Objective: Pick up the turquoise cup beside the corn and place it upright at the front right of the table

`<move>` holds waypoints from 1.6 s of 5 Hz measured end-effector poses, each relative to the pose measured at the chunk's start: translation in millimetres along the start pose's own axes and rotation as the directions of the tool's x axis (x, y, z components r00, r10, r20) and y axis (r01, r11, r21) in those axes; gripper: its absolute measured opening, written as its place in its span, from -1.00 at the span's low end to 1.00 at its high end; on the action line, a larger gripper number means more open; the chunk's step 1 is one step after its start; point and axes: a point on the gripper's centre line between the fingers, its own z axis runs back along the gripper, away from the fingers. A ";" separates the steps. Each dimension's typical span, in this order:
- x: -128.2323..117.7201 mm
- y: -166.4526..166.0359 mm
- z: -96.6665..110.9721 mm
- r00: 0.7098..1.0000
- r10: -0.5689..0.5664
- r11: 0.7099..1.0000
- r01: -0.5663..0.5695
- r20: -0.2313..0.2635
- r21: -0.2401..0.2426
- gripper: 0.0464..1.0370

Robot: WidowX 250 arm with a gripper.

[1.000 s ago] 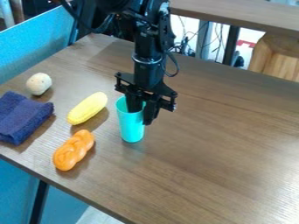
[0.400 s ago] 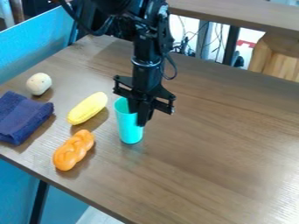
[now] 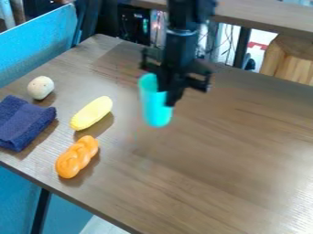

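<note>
Holding the turquoise cup (image 3: 156, 108) upright in our black gripper (image 3: 170, 101).
We keep its fingers nearly closed on the cup's right wall, seemingly above the table (image 3: 214, 169), at far centre. Left of it we have yellow toy corn (image 3: 92, 113), a nearer orange twisted bread (image 3: 77, 156), and, leftmost, a navy cloth (image 3: 25, 122) with a pale ball (image 3: 41, 87) beyond.

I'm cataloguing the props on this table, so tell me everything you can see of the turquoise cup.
The turquoise cup is tall, smooth and plain, with no handle, and looks like plastic. It stands nearly upright, open end up; its contents, if any, cannot be made out. The black gripper grips it by the rim, and it appears to be held above the brown table, to the picture's right of the yellow corn.
</note>
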 end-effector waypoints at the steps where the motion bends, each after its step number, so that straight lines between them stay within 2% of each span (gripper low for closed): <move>1: -0.4 -40.5 5.1 0.999 -0.035 0.999 0.036 0.031 -0.038 -0.90; 2: -2.7 -91.1 -13.6 0.989 -0.147 0.987 0.145 -0.025 -0.073 -0.90; 3: -11.9 -121.4 -18.6 0.977 -0.207 0.977 0.204 -0.044 -0.069 -0.90; 5: -18.4 -123.3 -37.5 0.974 -0.204 0.979 0.200 -0.096 -0.046 -0.90; 7: -18.8 -121.3 -43.6 0.973 -0.209 0.978 0.206 -0.097 -0.039 -0.90; 8: -19.1 -122.3 -43.5 0.972 -0.214 0.977 0.211 -0.096 -0.042 -0.83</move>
